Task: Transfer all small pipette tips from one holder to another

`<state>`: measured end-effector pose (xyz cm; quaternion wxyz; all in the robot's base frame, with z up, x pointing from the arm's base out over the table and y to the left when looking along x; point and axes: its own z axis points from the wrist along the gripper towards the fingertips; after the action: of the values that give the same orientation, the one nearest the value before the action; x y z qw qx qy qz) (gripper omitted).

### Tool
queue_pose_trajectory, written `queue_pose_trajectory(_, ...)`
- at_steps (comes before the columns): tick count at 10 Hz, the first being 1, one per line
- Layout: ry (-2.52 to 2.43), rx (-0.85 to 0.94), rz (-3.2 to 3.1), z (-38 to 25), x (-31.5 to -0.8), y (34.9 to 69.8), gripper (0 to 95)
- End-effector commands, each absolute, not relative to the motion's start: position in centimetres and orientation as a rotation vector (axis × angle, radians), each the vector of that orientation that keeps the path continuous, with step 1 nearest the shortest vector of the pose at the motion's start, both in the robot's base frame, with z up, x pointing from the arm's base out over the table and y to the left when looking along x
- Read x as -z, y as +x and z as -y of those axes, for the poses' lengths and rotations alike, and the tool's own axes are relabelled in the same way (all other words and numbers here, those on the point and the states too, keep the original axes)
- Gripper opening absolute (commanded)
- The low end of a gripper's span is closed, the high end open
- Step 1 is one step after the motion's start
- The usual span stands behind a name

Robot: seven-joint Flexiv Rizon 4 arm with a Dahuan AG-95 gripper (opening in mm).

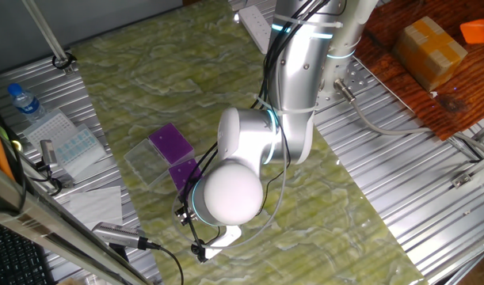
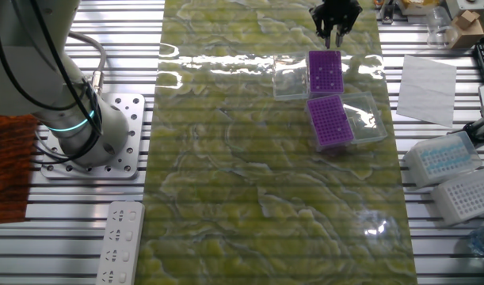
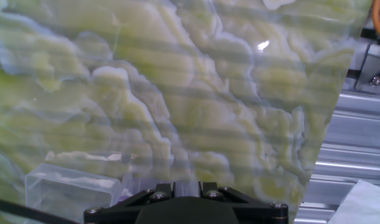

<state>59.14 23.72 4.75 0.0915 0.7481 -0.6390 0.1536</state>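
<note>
Claw is hovering beyond the far purple perforated plastic tip rack, fingers slightly apart, holding nothing | small whitish plastic pipette tips are sitting there as pale dots | risk: misaligned descent is missing a tiny tip or nudging the clear plastic holder box.

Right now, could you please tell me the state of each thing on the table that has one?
Gripper: above the far holder, holding nothing visible; open or shut unclear.
Far purple holder: a few pale tips seated.
Near purple holder: upright, fill unclear.
Clear lids: off, lying alongside.
</note>
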Motion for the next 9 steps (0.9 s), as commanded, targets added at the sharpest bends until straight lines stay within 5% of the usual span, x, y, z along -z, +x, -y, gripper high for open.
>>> queue_pose_trajectory(1,2.22,-0.462,1.894,-23.68,-4.81,59.06,19.0)
queue_pose_trajectory(9,2.196,-0.483,1.895,-23.6,-4.76,59.01,19.0)
